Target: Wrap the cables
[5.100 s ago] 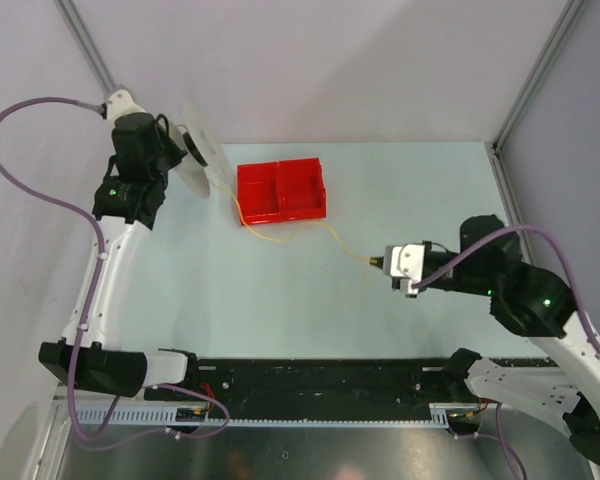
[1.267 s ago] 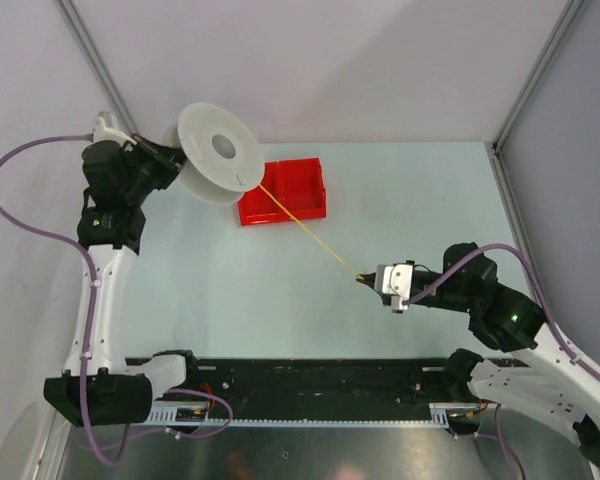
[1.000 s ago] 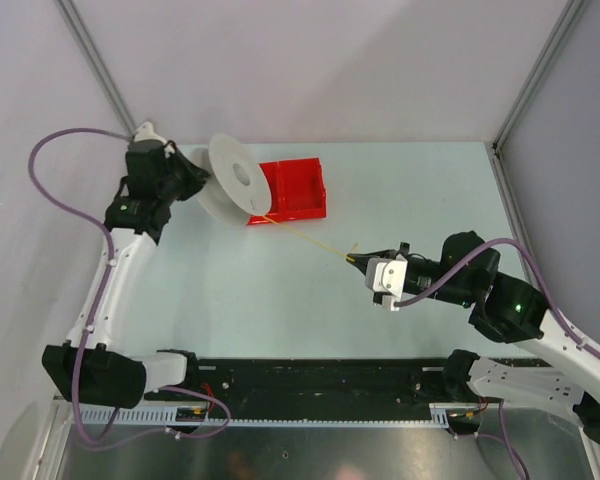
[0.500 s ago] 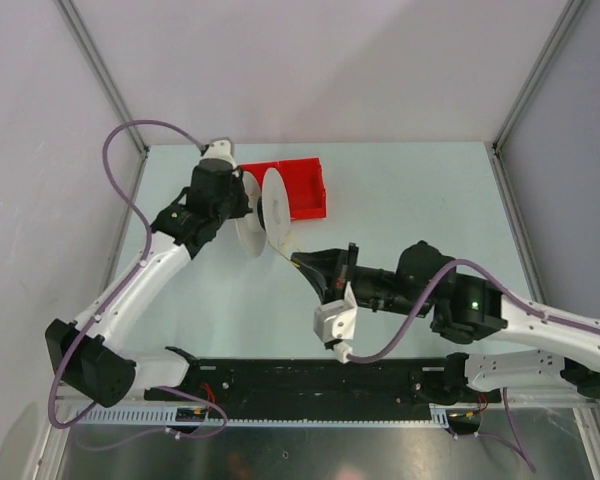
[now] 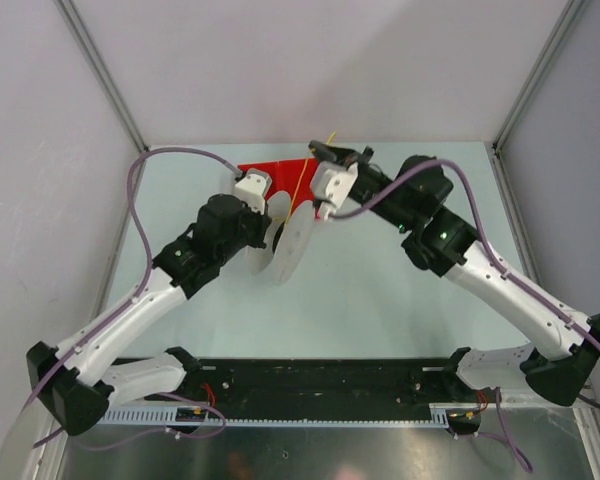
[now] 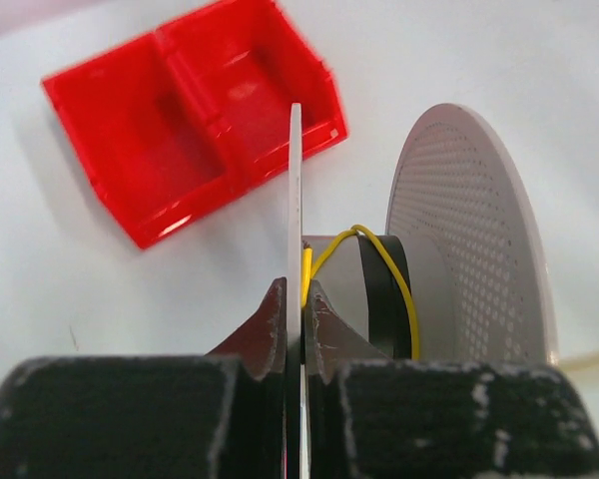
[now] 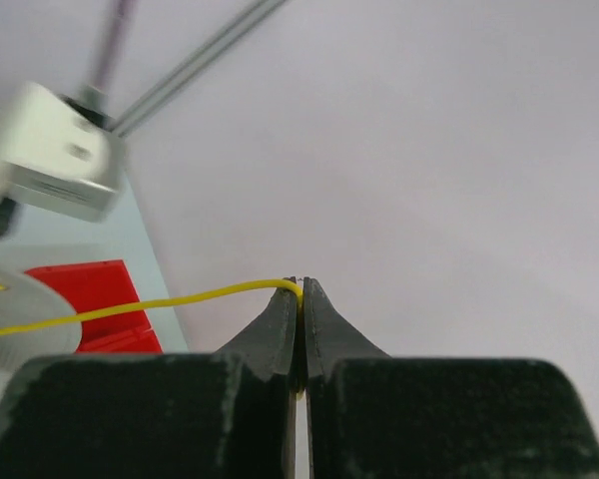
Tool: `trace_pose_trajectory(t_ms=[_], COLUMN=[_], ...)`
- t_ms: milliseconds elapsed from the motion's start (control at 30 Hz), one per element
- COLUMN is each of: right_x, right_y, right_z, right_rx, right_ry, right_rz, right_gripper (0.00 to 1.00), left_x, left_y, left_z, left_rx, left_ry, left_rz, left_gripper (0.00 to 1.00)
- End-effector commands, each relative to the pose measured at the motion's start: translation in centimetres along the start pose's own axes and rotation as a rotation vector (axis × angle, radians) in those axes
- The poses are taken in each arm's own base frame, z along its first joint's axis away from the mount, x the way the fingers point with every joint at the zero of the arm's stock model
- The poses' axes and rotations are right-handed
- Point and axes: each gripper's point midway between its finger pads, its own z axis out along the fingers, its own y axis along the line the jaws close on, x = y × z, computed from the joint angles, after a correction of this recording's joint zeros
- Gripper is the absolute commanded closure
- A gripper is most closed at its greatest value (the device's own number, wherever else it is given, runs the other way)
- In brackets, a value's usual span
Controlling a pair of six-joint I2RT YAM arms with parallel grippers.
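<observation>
**Hazards.** The left gripper [image 6: 296, 317] holds the white spool [image 5: 292, 245] only by the thin edge of one flange. A sideways pull from the wire may therefore twist the flange out of the pads or tip the spool toward the table [image 5: 380, 285]. At the hub, the yellow wire [image 6: 377, 249] forms only a loose loop or two over the dark core. Slack here is likely to let the turns slide off or cross. Further right, the wire runs past the red bin [image 5: 280, 172] to the right gripper [image 7: 299, 299], held at the far side of the spool. The strand is pinched at the very fingertips, so excess tension may pull it free or kink it.

**End effectors.** The left gripper's jaws are clamped on the spool flange, one pad against each face. The right gripper's jaws are closed on the wire, tips meeting, with the strand leaving leftward toward the spool.
</observation>
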Motion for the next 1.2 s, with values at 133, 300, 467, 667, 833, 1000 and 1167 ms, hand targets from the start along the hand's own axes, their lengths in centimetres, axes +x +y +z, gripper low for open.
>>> trace_pose_trajectory(t_ms=[133,300,467,667,833,1000,1167], right_x=[-0.8,6.1,13.5,20.3,22.0,20.4,17.1], right_y=[-12.0,-11.5,-9.7,-5.9,2.4,6.6,6.3], right_z=[-1.5,-1.6,-3.7,-6.7,-8.3,-9.0,-9.5], right_rx=[0.257,0.205,0.121,0.051,-0.187,-0.305,-0.322], right_ry=[-0.137,-0.007,0.115,0.272,0.374,0.379,0.316], right_rz=[0.057,0.108,0.223,0.462,0.704,0.858,0.915], right_gripper=[1.0,1.0,1.0,1.0,1.0,0.86,0.28], left_x=[0.2,0.0,-3.7,-9.1,-14.6,-19.4,-22.3], left_y=[-5.0,-6.6,-5.2,-4.0,-3.7,-2.7,-1.7], left_z=[-3.7,-6.0,-8.4,-11.7,-13.7,-14.4,-14.4], left_rx=[0.373,0.525,0.532,0.556,0.554,0.538,0.491], left_ry=[-0.082,-0.116,-0.234,-0.351,-0.423,-0.463,-0.49], left_rz=[0.321,0.382,0.361,0.269,0.123,-0.052,-0.163], left_gripper=[1.0,1.0,1.0,1.0,1.0,1.0,1.0])
